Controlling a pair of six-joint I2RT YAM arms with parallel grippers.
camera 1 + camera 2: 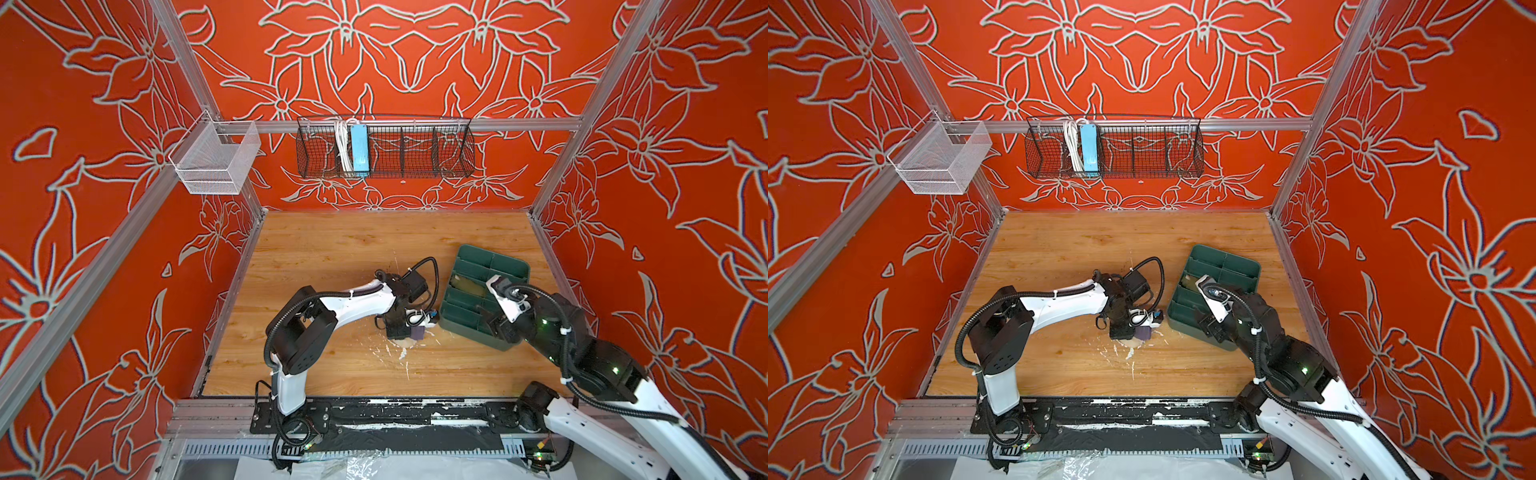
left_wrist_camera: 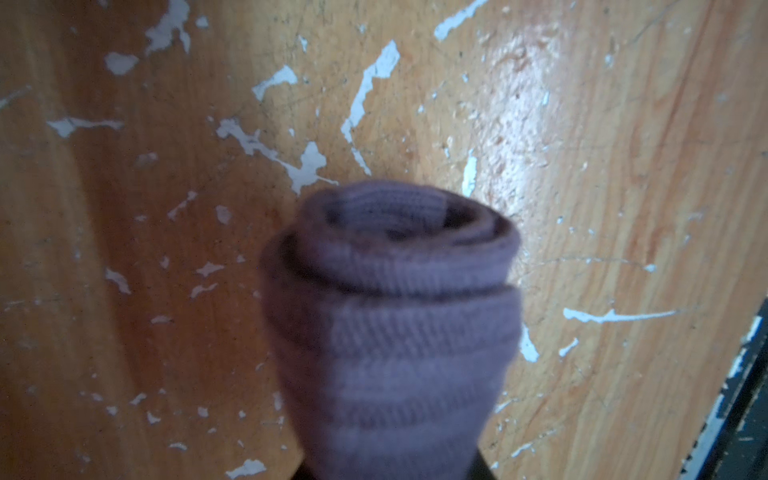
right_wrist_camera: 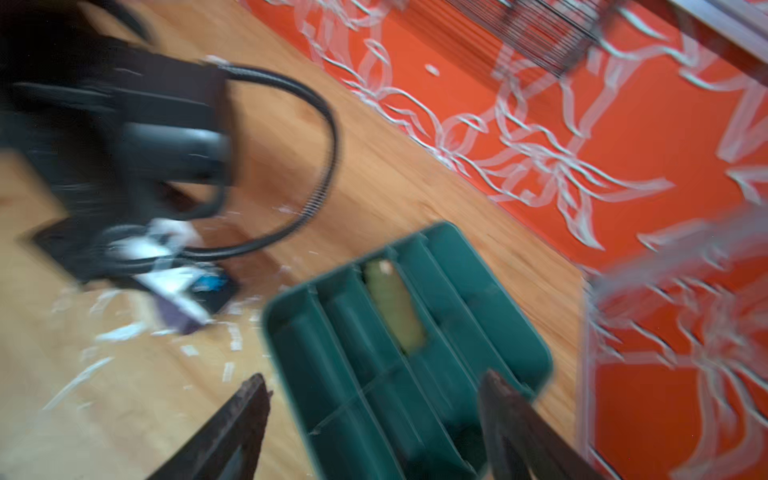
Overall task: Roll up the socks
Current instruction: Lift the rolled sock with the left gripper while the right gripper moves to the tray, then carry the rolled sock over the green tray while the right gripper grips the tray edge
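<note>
The left arm (image 1: 357, 301) and right arm (image 1: 590, 428) share 1 design: glossy white links between bulky black joint housings. Black corrugated cable (image 1: 436, 278) loops alongside, cinched by white zip ties (image 1: 564, 331). Small green lights (image 1: 544, 321) glow on the right arm. The right gripper (image 3: 376, 374) has 2 dark tapered fingers (image 3: 237, 428).

in a top view the table (image 1: 332, 249) fills the lower middle of the frame. the tray (image 1: 509, 262) lies on it, right of centre, and one sock (image 1: 467, 286) lies in a middle compartment of it. the right gripper (image 1: 488, 318) hangs over the tray's lower part. the rolled sock (image 1: 417, 333) is near the tray's lower left corner, under the left gripper (image 1: 409, 331). a wire basket (image 1: 384, 151) hangs on the back wall and a mesh basket (image 1: 216, 160) at upper left.
</note>
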